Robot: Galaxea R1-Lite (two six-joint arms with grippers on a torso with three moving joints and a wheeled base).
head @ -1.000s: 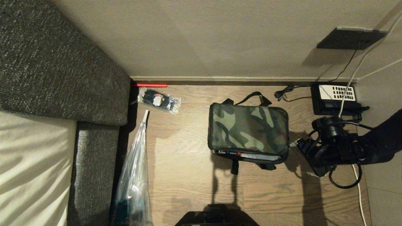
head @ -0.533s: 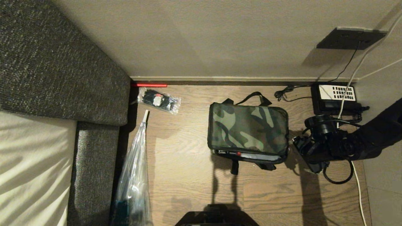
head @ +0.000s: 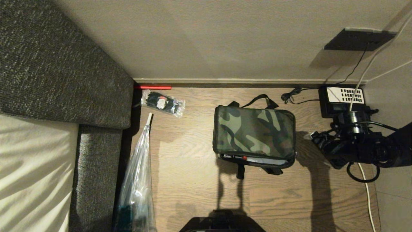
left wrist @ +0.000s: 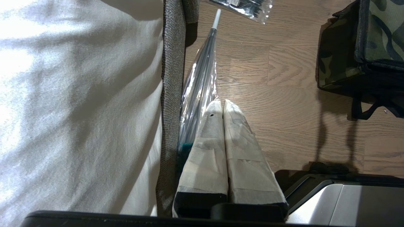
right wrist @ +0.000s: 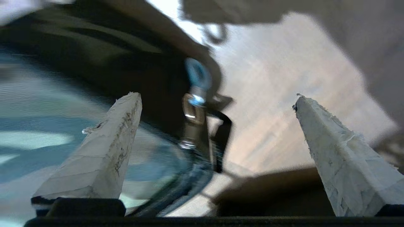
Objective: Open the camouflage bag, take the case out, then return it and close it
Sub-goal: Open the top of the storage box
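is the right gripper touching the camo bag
Apart. In the head view a strip of bare wood floor lies between the right gripper and the side of the camouflage bag; the right wrist view shows its fingers spread with a zipper pull of the bag between them.

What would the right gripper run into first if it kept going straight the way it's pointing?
Probably the camouflage bag. The open right gripper faces the bag's right end, with a zipper pull between its fingers; it looks to be apart from the bag, but depth is unclear.
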